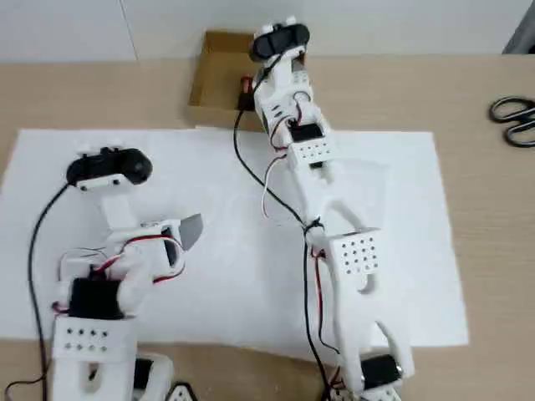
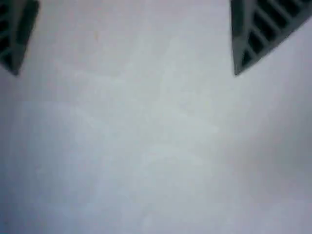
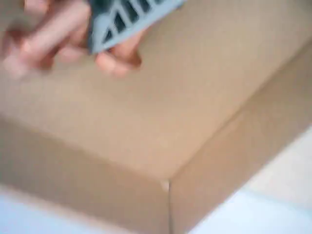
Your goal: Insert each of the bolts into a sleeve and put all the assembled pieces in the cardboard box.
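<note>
1. Now, at the lower left of the high view, the left gripper [image 1: 185,238] hangs low over the white sheet [image 1: 251,276]. Its jaws are spread wide apart with nothing between them, and its wrist view has bare paper beneath the two grey fingers [image 2: 253,34].
2. Toward the upper centre sits the cardboard box [image 1: 209,75], just past the sheet's far edge. It lies up and to the right of the left gripper and well apart from it.
3. Inside the box, at the upper left of the right wrist view, pinkish pieces [image 3: 44,34] lie on the box floor. They are probably assembled bolts in sleeves, though too blurred to be sure. One seems to slant from upper right to lower left of that frame, but I would not fix its long axis on that.
4. The right gripper [image 1: 249,88] is over the right part of the box, with its arm stretched up the frame. It sits close above the pieces. I cannot tell whether it touches them, nor whether it is apart, together or clamped on one.
5. So the pieces lie straight below the right gripper and within the box walls, which makes the right arm by far the nearer. Any coming move there looks vertical.
6. At the far right, scissors [image 1: 514,121] rest on the table [image 1: 468,83], well apart from both arms.
</note>
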{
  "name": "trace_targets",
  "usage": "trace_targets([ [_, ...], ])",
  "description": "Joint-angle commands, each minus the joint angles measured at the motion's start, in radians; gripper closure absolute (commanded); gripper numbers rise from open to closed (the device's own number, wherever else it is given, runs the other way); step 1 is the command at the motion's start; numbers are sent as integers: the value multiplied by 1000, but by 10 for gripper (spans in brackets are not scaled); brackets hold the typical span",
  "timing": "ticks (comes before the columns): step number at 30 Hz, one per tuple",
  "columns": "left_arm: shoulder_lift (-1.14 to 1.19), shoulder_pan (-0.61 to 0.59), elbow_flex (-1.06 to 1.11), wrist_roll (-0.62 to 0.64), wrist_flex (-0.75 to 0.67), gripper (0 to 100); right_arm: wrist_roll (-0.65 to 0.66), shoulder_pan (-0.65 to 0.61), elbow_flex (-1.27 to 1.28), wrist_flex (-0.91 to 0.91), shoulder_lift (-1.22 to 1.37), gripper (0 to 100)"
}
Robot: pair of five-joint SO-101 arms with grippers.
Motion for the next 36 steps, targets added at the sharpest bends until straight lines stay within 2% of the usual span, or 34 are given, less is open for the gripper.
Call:
trace_targets([
  [1, -9, -3, -8, -6, -3, 735, -3, 19, -132, 33, -25, 739],
  [12, -11, -3, -88, -9, 3, 735, -3, 13, -796, 702, -208, 739],
  [19, -20, -3, -196, -9, 31, 735, -3, 1, -783, 1093, -532, 738],
  [24, -198, 3, -236, -9, 83, 735, -3, -22, -783, 1372, -786, 738],
  [31, -571, 5, -151, -9, 44, 735, -3, -24, -763, 1399, -1118, 739],
  [36, -799, 3, 12, -9, -43, 735, -5, 41, -586, 1403, -1325, 739],
])
